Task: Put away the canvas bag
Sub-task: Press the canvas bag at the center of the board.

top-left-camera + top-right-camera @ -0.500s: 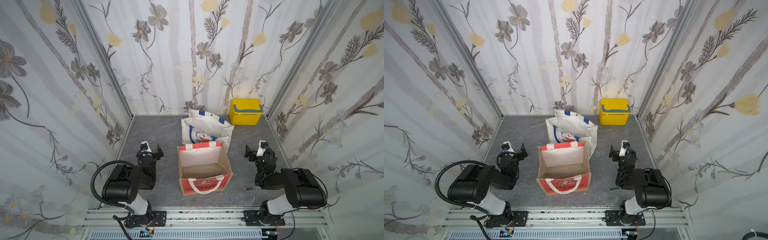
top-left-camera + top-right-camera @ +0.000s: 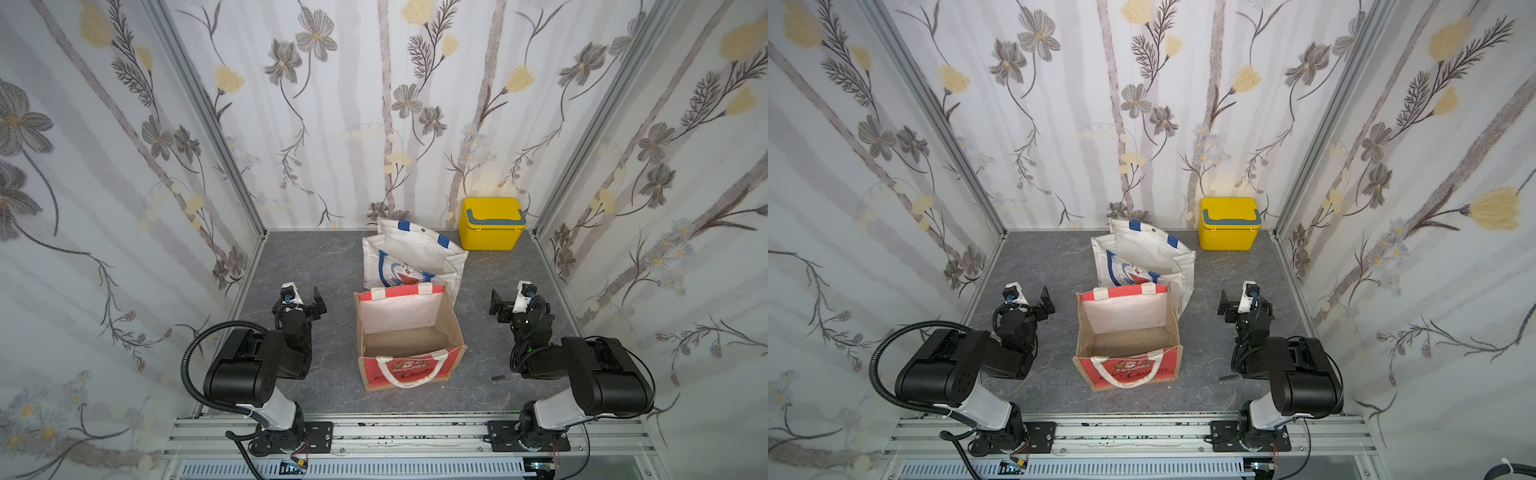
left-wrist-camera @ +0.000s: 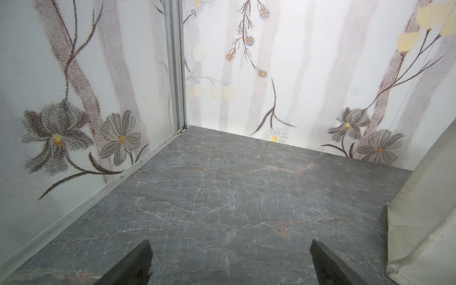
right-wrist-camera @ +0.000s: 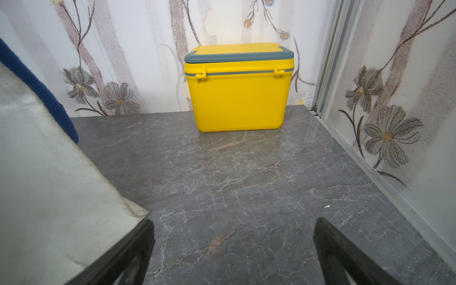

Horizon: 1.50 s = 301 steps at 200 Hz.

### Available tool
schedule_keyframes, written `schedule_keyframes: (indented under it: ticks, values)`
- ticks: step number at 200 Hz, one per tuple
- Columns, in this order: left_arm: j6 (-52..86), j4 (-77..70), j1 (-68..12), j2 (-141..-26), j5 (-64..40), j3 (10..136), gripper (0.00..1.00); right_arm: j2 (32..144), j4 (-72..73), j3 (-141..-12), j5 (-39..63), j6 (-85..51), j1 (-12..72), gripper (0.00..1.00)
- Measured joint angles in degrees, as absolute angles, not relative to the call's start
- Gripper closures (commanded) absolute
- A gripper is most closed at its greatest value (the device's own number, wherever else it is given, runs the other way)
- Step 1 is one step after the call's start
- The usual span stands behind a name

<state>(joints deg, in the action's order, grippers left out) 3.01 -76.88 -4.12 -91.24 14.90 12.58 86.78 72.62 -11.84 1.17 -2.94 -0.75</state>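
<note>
Currently left jaws and right jaws stand apart, empty, low over the worktop (image 2: 299, 257). Canvas bag (image 2: 415, 245) slumps upright ahead and inward of both, broad side across, touching the red bag's (image 2: 409, 370) far wall. Right jaws look nearer: its corner sits just beside them.

Canvas bag (image 2: 415, 249): off-white woven cloth, coarse weave, matt, faintly soiled.
Handles (image 4: 37, 86): blue webbing.
Jute bag (image 2: 409, 368): rough tan burlap sides, red printed front, smooth pale lining.
Cooler box (image 4: 238, 98): yellow moulded plastic, smooth, low sheen; grey trim matt.
Tabletop (image 3: 222, 197): grey stone-look surface, white veining, smooth, faint sheen.
Walls (image 3: 296, 74): smooth panels, grainy floral print, matt.
Corner post (image 3: 176, 74): bare aluminium, satin.
Fingers (image 3: 133, 266) of left gripper (image 3: 229, 251) and right gripper (image 4: 234, 234): black, matt.
2 arm housings (image 2: 245, 370): black plastic, semi-gloss.
</note>
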Motion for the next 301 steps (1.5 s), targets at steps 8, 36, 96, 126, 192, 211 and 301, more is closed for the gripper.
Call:
schedule_keyframes:
  ticks: [8,36,96,126,192,211,301]
  values:
    - [3.01,-76.88,-4.03,-91.24,14.87,12.64,0.00,86.78,72.62,-11.84,1.17,-2.94,-0.75,0.00]
    - [3.01,-76.88,-4.01,-91.24,14.87,12.64,0.00,86.78,72.62,-11.84,1.17,-2.94,-0.75,0.00]
    - [3.01,-76.88,-4.01,-91.24,14.79,12.64,0.00,86.78,72.62,-11.84,1.17,-2.94,-0.75,0.00]
    - [3.01,-76.88,-3.97,-91.20,14.79,12.64,0.00,86.76,72.73,-11.75,1.17,-2.94,-0.75,0.00]
    - [8.03,-62.06,-3.95,-66.81,19.64,15.79,0.00,69.34,64.60,-11.07,-0.82,-4.86,-0.80,0.00]
    - [14.15,-55.90,-3.90,-58.89,18.55,16.71,0.00,61.89,56.42,-14.20,-0.45,-9.02,-0.93,0.00]
    - [35.18,-30.09,-4.91,-35.73,-12.27,21.02,0.01,47.79,16.67,-34.33,19.18,-13.80,9.61,0.05]
